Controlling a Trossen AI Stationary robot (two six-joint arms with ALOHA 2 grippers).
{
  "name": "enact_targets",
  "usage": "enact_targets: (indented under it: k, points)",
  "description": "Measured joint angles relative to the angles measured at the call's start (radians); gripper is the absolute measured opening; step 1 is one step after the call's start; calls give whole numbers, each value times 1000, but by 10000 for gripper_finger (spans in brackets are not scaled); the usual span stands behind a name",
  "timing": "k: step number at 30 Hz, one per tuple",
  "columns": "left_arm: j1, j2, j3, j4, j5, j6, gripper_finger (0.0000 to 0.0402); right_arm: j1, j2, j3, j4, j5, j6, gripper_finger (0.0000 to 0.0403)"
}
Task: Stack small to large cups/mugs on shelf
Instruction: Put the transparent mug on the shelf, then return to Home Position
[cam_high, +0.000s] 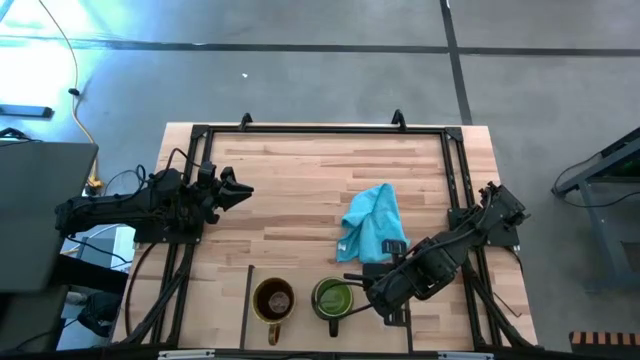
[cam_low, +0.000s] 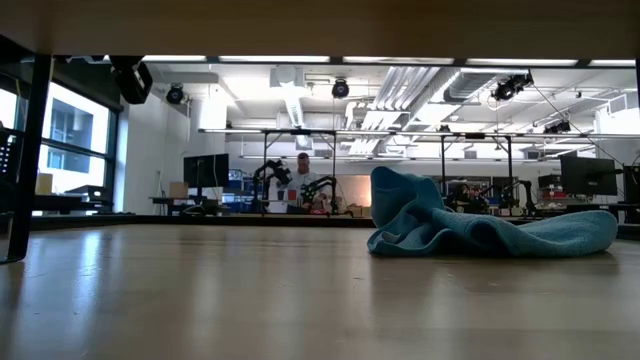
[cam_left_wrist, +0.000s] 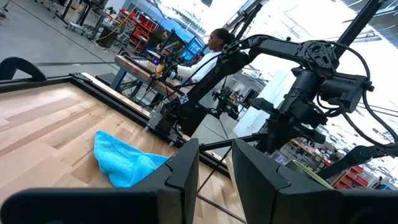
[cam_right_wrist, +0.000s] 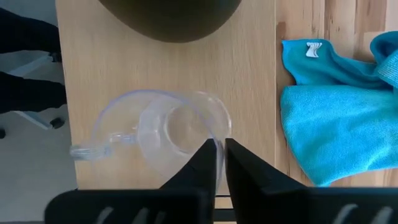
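The right end effector (cam_right_wrist: 220, 155) is pinching the rim of the small clear glass handled cup (cam_right_wrist: 168, 134), fingers nearly closed, at the desk's near edge just right of the dark green-lined mug (cam_high: 333, 298). The brown handled mug (cam_high: 273, 301) is sitting left of that, on the smooth wooden shelf board (cam_high: 225, 305). A crumpled turquoise cloth (cam_high: 372, 222) is lying just beyond. The left end effector (cam_high: 243, 190), fingers slightly parted and empty, is hovering over open light wooden desk (cam_high: 300, 190) at the far left.

Clear glass cup (cam_right_wrist: 165, 134) hidden under right arm in high view; green mug (cam_right_wrist: 169, 15) cut off in right wrist view.
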Motion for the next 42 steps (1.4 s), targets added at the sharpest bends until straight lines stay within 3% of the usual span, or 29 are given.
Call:
enact_targets:
  k: [8,42]
  points:
    - [0,0,0,-1,0,0,85,0,0,0,0,0,0,51]
    - [0,0,0,-1,0,0,85,0,0,0,-11,-14,3,53]
